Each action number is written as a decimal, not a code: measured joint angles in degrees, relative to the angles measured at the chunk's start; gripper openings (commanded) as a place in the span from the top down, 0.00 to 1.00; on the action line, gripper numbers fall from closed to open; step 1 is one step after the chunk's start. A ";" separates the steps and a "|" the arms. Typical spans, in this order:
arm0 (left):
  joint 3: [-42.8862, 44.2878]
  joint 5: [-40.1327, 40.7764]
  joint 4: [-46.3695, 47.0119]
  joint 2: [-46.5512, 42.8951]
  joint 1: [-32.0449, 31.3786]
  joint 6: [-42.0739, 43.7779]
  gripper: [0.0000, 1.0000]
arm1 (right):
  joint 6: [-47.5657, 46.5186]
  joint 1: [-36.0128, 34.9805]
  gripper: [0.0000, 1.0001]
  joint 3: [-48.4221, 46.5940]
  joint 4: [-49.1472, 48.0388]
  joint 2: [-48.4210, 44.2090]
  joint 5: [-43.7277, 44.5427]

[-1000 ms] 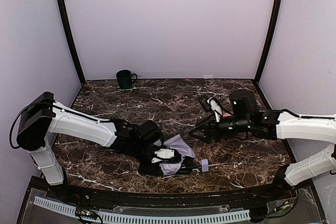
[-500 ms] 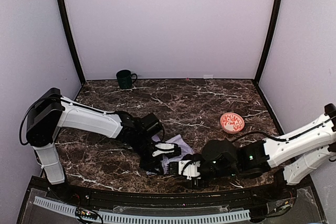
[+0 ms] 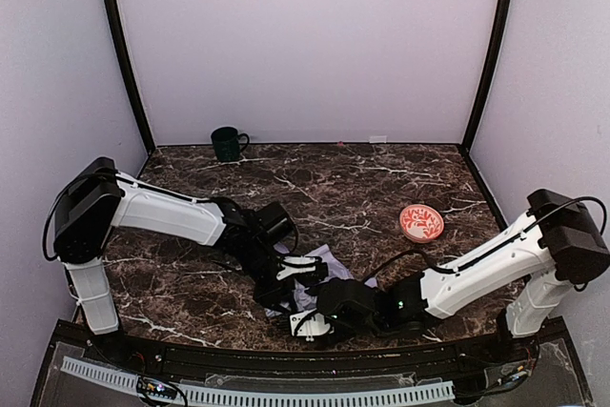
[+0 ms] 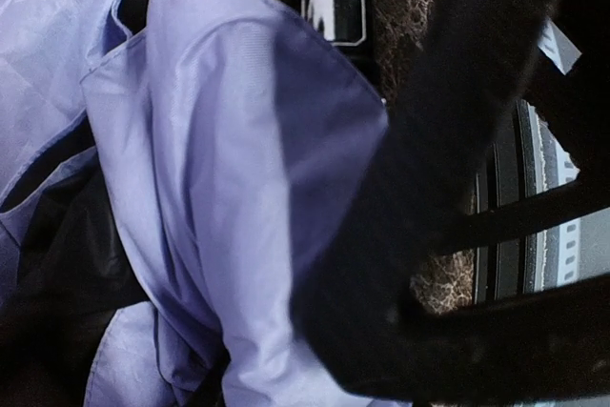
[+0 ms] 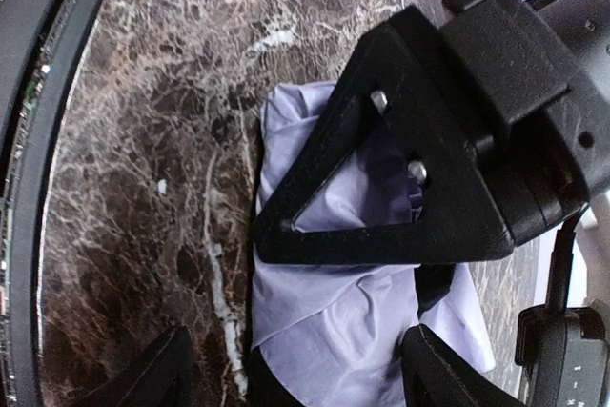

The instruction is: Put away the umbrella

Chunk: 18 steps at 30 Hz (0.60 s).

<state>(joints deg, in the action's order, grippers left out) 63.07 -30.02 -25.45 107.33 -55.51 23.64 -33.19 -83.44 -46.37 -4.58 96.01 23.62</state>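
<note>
Your umbrella (image 3: 326, 261) lies crumpled on the marble table (image 3: 372, 183), close to its near edge and about the middle, with the lavender fabric bunched over the black lining. Your left gripper (image 3: 297, 272) rests on that fabric, and the right wrist view shows one black triangular finger pressed across it, but you cannot tell whether its jaws are closed on the cloth. Your right gripper (image 5: 305, 369) hovers just beside it on the near side, its jaws spread wide over the fabric and holding nothing.
</note>
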 measured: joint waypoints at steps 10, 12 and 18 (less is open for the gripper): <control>0.55 -1.88 -0.76 0.68 0.79 -0.81 0.85 | -2.89 3.98 0.43 -0.70 -1.14 3.32 1.55; 0.66 -2.14 -0.98 0.76 0.81 -0.72 0.85 | -2.58 4.42 0.52 -0.76 -1.27 3.45 0.66; 1.07 -2.49 -1.55 0.87 0.83 -0.35 0.68 | -1.40 4.98 0.84 -0.76 -0.79 3.48 -1.92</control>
<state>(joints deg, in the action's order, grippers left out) 64.14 -32.51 -27.00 108.20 -54.68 23.29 -34.59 -78.46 -47.13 -5.37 99.48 21.69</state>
